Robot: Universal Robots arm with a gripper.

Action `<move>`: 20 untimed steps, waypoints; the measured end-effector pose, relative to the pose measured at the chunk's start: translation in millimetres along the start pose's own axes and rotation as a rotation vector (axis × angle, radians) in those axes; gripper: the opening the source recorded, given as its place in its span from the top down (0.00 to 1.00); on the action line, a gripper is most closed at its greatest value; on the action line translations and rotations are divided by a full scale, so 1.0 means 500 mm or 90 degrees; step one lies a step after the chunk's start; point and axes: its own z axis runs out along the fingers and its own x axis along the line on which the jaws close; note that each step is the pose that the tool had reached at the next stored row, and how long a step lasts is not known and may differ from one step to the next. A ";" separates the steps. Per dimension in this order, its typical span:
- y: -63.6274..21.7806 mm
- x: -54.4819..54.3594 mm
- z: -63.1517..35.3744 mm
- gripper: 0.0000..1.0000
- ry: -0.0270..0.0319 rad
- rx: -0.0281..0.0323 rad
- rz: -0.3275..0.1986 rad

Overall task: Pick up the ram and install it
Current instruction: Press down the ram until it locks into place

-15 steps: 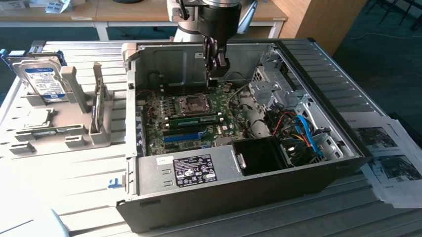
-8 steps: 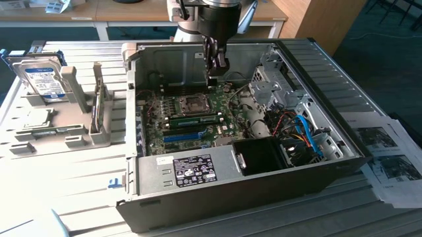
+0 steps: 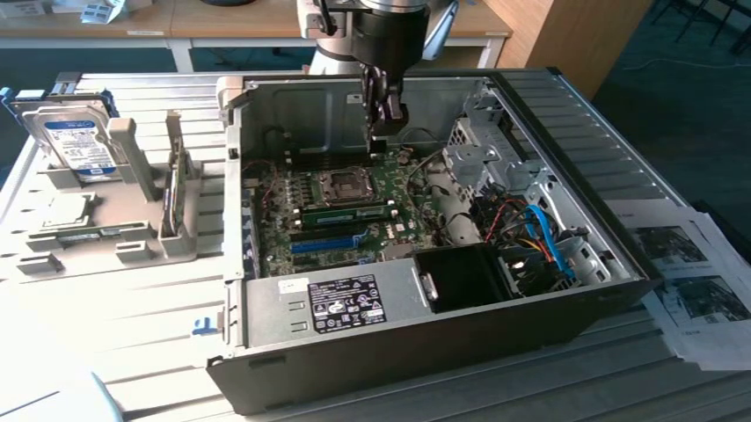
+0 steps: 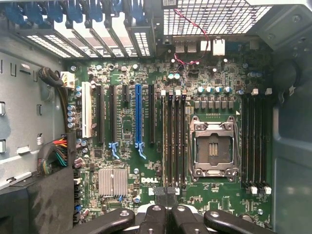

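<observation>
Exterior view: a black metal tower computer case [image 3: 411, 352] lies open on its side, with the green motherboard [image 3: 281, 229] facing up. The ram [image 3: 348, 214], a thin green stick with dark chips, stands on edge on the board. The square silver processor socket [image 3: 348, 183] is at its twelve o'clock and the long bright-blue plastic slot [image 3: 326, 243] at its six o'clock. The black gripper [image 3: 388, 127] hangs above the board at about one o'clock of the ram, apart from it, its fingers clenched together on nothing. At nine o'clock of the case, a silver-and-blue hard drive [image 3: 73, 145] stands in a grey tray [image 3: 105, 251].

Wrist view: the gripper [image 4: 168, 214] shows its fingers pressed together and empty, over the bank of black memory slots [image 4: 174, 141] between the blue slot [image 4: 138, 117] and the socket [image 4: 212, 146]. I cannot tell here which slot holds the stick.

By my reading, pick-up and placing are done. Whether the stick is fully latched cannot be told.
</observation>
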 end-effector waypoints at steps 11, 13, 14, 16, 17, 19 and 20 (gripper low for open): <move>-0.005 -0.001 0.009 0.90 0.0004 -0.0008 0.015; -0.005 -0.001 0.009 0.90 0.0005 -0.0009 0.015; -0.005 -0.001 0.009 0.90 0.0005 -0.0009 0.015; -0.005 -0.001 0.010 0.90 0.0004 -0.0008 0.015; -0.005 -0.001 0.010 0.90 0.0004 -0.0008 0.015; -0.006 -0.001 0.010 0.90 0.0004 -0.0008 0.015; -0.006 -0.001 0.010 0.90 0.0004 -0.0008 0.014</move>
